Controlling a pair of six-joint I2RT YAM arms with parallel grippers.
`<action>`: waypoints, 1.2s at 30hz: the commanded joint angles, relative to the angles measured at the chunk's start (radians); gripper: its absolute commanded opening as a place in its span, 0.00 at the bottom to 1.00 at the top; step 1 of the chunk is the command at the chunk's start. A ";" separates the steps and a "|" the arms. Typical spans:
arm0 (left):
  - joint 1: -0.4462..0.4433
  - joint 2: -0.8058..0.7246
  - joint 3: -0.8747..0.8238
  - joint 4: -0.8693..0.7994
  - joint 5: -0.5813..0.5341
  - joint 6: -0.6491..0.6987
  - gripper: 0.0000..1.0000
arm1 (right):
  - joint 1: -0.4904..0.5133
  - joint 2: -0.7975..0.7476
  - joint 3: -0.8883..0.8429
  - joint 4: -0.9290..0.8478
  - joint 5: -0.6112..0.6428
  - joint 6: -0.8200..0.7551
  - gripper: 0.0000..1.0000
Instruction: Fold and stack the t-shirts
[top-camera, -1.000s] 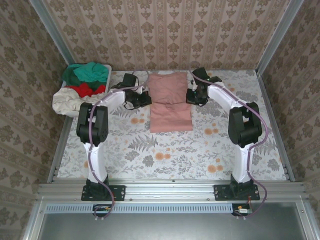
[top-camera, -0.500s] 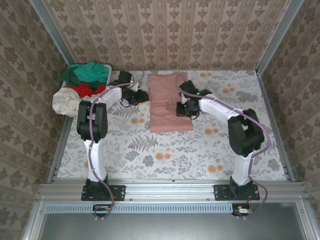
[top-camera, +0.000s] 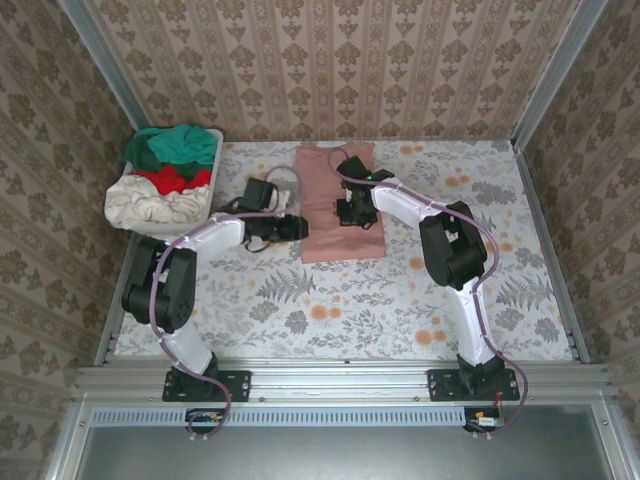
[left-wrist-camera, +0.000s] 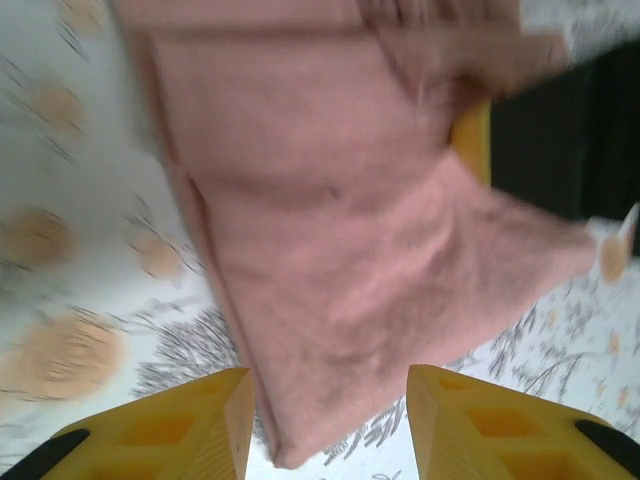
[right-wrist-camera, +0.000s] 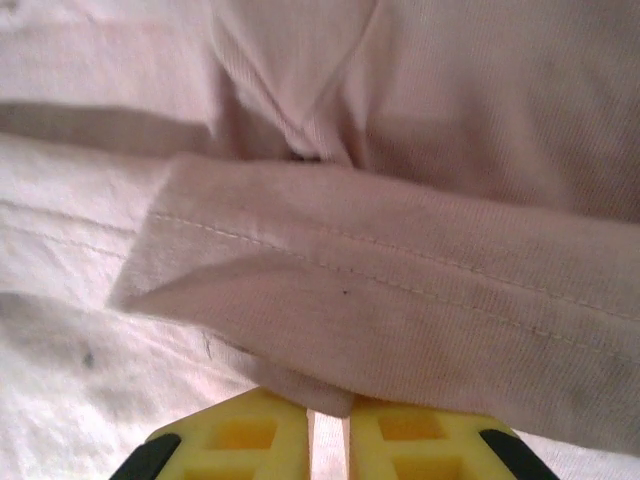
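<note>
We have the dusty-pink t-shirt (top-camera: 342, 232) lying mid-table, narrowed to a strip and, in our judgement, only partly folded. Our right gripper (top-camera: 348, 213) is opening at its hemmed fold; our left gripper (top-camera: 297, 228) stands parted and empty beside its left edge. The teal tee (top-camera: 175, 145), red tee (top-camera: 170, 178) and cream tee (top-camera: 148, 206) wait unfolded in the laundry basket (top-camera: 213, 150).

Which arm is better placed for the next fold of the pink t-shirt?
Probably right: the right pincer is opening at a folded hem of the pink t-shirt; the left pincer stands open, holding nothing.
</note>
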 joint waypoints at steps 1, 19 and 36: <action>-0.052 0.058 -0.025 0.044 -0.052 0.018 0.45 | -0.008 0.062 0.078 -0.085 0.048 -0.031 0.19; -0.138 0.121 -0.086 -0.018 -0.090 0.048 0.41 | -0.090 0.240 0.535 -0.121 0.068 -0.072 0.23; -0.118 -0.120 -0.334 0.033 -0.063 -0.041 0.42 | 0.012 -0.502 -0.702 0.242 0.063 0.058 0.28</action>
